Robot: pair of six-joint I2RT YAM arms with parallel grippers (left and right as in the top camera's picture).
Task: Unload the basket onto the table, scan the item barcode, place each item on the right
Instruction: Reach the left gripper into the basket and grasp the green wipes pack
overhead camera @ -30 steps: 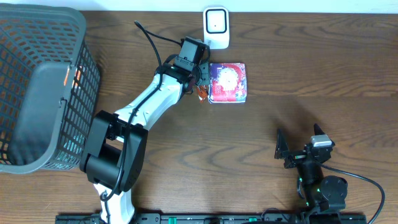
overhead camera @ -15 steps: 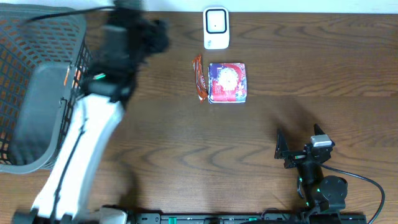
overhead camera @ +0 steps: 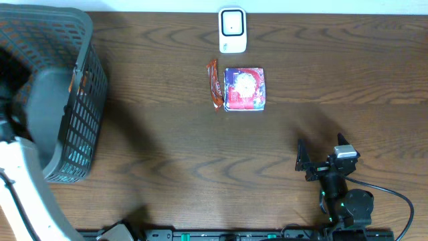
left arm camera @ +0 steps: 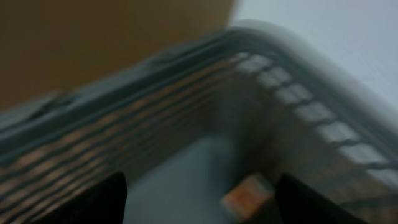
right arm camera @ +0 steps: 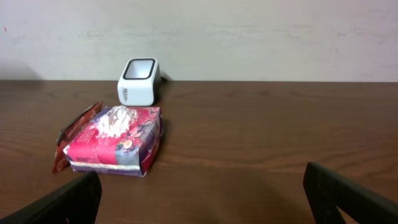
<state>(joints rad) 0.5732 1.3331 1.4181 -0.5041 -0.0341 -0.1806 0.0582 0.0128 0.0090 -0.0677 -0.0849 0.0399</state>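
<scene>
Scanner (overhead camera: 233, 29): white with a dark window; it stands at the far edge of the table (overhead camera: 200, 167), about the middle of that edge.
Package (overhead camera: 245, 88): a colourful square pack. It lies flat just on the near side of the scanner and does not touch it.
Red packet (overhead camera: 214, 83): long and thin, just beside the package on the side toward the left edge of the table. I cannot tell if they touch.
Basket (overhead camera: 87, 87): grey plastic mesh, at the far left corner of the table.
Left gripper (left arm camera: 199, 199): fingers spread wide with nothing between them, above the inside of the basket. The wrist view is blurred, and a small orange thing (left arm camera: 247, 194) shows low in the basket.
Right gripper (overhead camera: 322, 154): fingers spread wide and empty, close to the near edge on the right part of the table. It faces the far edge of the table and is well apart from the package.
</scene>
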